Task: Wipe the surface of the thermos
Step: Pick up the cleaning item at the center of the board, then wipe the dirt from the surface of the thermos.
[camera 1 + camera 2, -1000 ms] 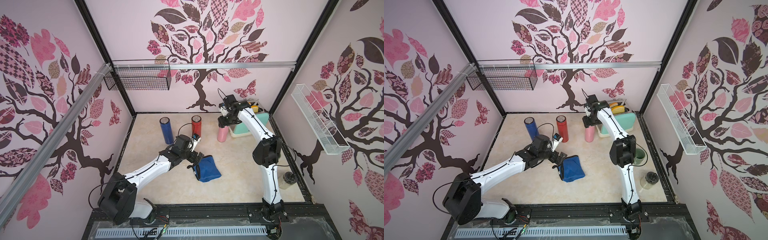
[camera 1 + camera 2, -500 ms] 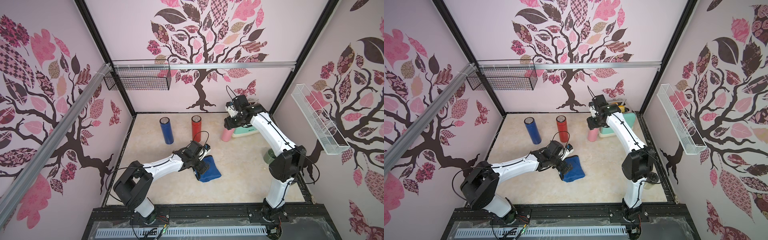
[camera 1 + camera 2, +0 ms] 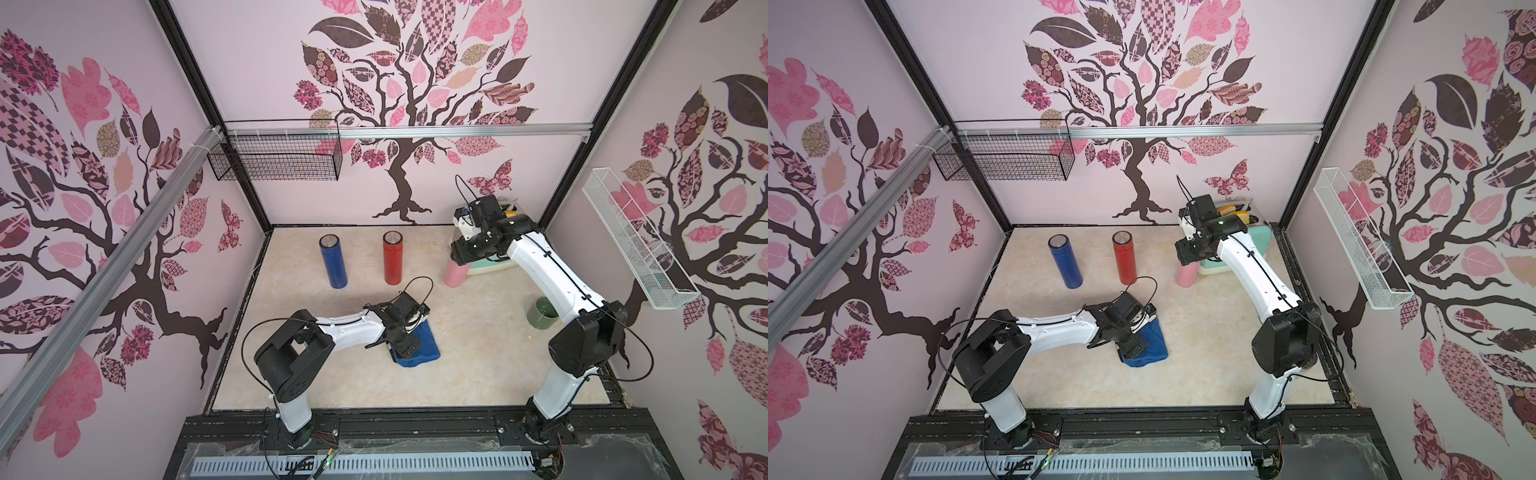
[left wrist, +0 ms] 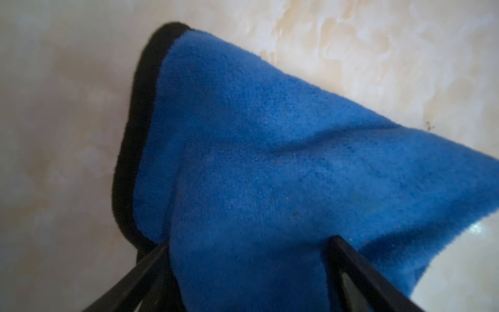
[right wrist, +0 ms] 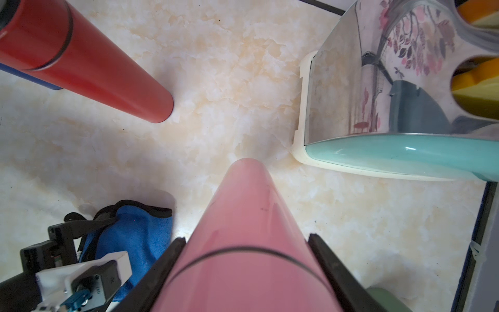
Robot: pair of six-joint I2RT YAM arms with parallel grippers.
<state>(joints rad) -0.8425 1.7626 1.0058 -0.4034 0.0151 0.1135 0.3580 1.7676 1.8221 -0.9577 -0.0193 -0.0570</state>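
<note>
A pink thermos [image 3: 454, 274] [image 3: 1186, 275] stands upright near the back right of the table. My right gripper [image 3: 463, 257] [image 5: 246, 239] is shut on its upper part, a finger pressed on each side of the pink body [image 5: 248, 216]. A crumpled blue cloth [image 3: 424, 349] [image 3: 1152, 345] with a black edge lies mid-table. My left gripper [image 3: 409, 345] [image 4: 249, 241] is down on it, jaws wide, a bunched fold of cloth [image 4: 270, 135] filling the gap between the fingers.
A red thermos [image 3: 393, 259] and a blue thermos [image 3: 332, 262] stand upright at the back. A teal toaster [image 3: 490, 266] with bread slices sits just behind the pink thermos. A green cup [image 3: 541, 313] stands by the right arm. Wire baskets hang on the walls.
My left gripper has moved right and down onto the blue cloth, and its jaws have narrowed a little. The right arm's elbow swung out to the right, nudging the held pink thermos rightward.
</note>
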